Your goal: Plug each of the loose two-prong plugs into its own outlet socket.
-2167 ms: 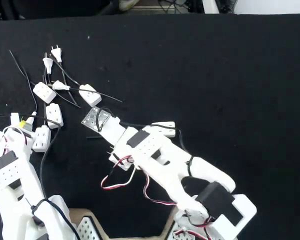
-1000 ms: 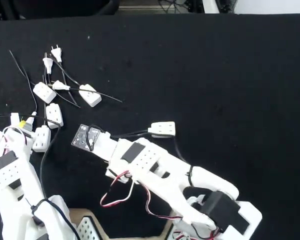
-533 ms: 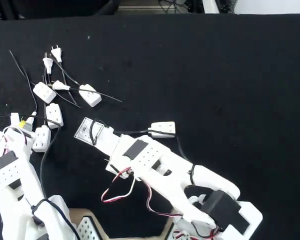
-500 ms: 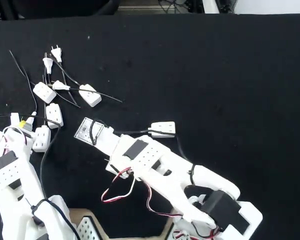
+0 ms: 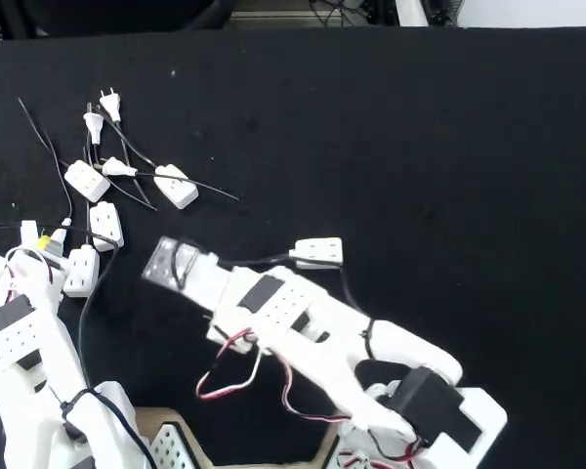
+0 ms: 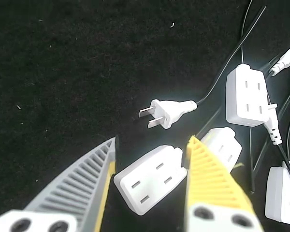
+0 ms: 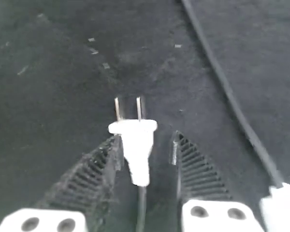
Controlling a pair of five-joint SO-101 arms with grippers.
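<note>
My right gripper [image 7: 146, 140] is part open around a white two-prong plug [image 7: 134, 137], prongs pointing forward over the black table. In the high view this gripper [image 5: 166, 264] is left of a white socket [image 5: 318, 252], and the plug's black cable runs back to that socket. My left gripper [image 6: 152, 140] is open at the table's left edge [image 5: 41, 237], and a white socket [image 6: 150, 186] lies between its yellow-padded fingers [image 6: 208, 179]. A loose plug [image 6: 166, 110] lies just beyond. More sockets [image 5: 88, 181] [image 5: 176, 186] [image 5: 105, 225] and plugs [image 5: 109, 101] [image 5: 94, 124] are bunched at the far left.
Thin black cables [image 5: 127, 161] cross among the far-left sockets and plugs. One socket [image 6: 246, 94] has a plug [image 6: 273, 130] at its side. A thick cable [image 7: 222, 87] runs past my right gripper. The black table [image 5: 449, 147] stretches to the right.
My right gripper carried the plug from beside the far-left sockets toward the left and nearer, then shifted slightly back and forth. The socket on its cable came into full view. The left arm stayed still.
</note>
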